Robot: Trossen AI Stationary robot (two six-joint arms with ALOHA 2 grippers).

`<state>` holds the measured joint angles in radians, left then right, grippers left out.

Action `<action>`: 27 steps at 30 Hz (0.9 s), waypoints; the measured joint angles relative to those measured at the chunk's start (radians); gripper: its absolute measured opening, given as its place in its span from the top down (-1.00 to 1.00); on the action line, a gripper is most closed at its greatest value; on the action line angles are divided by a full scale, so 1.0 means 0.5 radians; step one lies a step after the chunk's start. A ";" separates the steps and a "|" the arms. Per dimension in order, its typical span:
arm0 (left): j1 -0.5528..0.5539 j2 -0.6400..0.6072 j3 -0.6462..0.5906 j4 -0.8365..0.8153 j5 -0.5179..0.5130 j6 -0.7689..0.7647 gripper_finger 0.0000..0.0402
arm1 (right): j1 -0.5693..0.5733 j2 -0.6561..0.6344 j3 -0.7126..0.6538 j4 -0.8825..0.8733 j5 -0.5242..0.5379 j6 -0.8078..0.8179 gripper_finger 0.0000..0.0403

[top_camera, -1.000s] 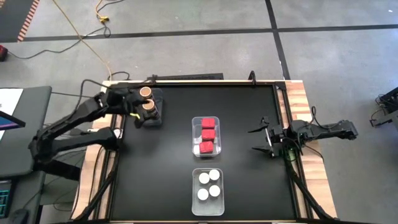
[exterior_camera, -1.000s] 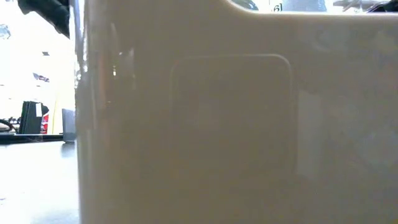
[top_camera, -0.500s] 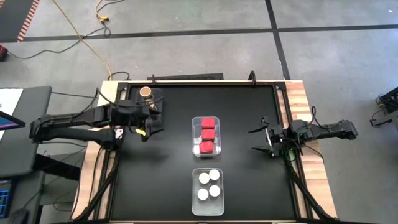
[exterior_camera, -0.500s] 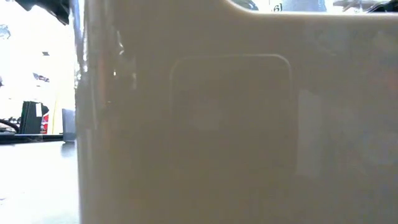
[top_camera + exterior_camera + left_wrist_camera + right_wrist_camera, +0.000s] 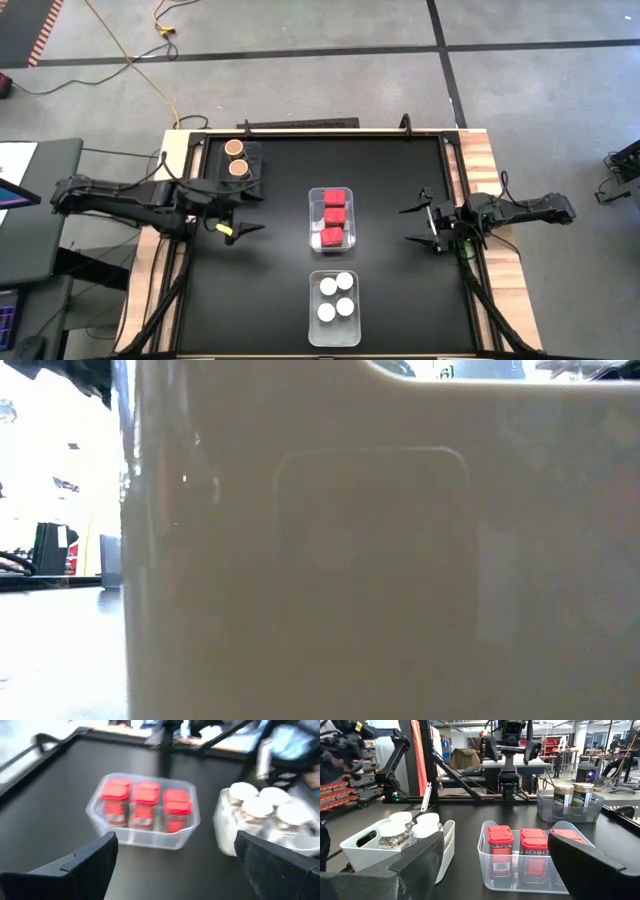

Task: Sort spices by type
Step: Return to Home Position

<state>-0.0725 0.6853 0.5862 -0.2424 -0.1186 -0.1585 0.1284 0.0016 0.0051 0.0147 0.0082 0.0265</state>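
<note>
Left claw (image 5: 247,214) hangs wide open and empty near the dark tray (image 5: 251,188) holding two brown-topped jars (image 5: 238,168), right claw (image 5: 412,224) is also wide, while three red boxes (image 5: 334,215) stand in the clear tub (image 5: 312,216) and four white-lidded jars (image 5: 345,306) in the white bin (image 5: 334,331).

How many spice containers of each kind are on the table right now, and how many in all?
Red boxy cans: 3, in the clear tub
White-lidded jars: 4, in the white bin
Brown-topped jars: 2, in the dark bin
Total: 9
</note>
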 joint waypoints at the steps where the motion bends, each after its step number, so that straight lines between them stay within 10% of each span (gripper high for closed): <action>1: -0.002 -0.038 -0.071 0.093 0.039 -0.003 -0.91 | 0.000 -0.001 0.000 0.000 0.000 0.000 -0.91; 27: 0.000 -1.362 -0.894 0.275 -0.028 0.085 -0.91 | 0.000 0.000 0.000 0.000 0.000 0.000 -0.91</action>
<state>-0.0727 0.0042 0.1391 -0.1050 -0.1328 -0.1162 0.1284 0.0017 0.0053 0.0147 0.0082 0.0263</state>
